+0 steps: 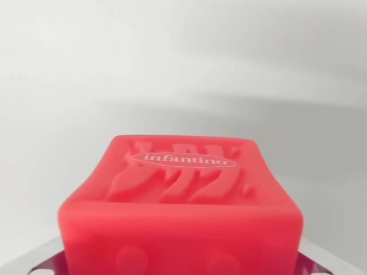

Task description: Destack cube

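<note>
From the wrist view, a red cube point(180, 200) fills the lower middle of the frame, very close to the camera. It looks soft, like moulded rubber or silicone, with rounded edges. The face turned upward carries raised wavy relief shapes and a white oval with the word "infantino" printed in it. The face nearest the camera runs along the bottom edge and shows two round raised bumps, cut off by the frame.

At the bottom corners, on either side of the cube, bits of grey metal point(40, 258) show, with dark purplish parts next to them just beside the cube's lower edges. These seem to belong to the end effector, but so little of it is in frame that I cannot tell how far apart its fingers stand or whether they are pressing on the cube. The cube sits right between those two bits, at least.

Behind the cube there is only a pale, whitish-grey surface point(183, 63), out of focus, with a soft darker band running across the wrist view's right at about mid-height. I cannot tell whether that is the tabletop or a wall, nor what the cube rests on, since its underside is hidden below the frame.
</note>
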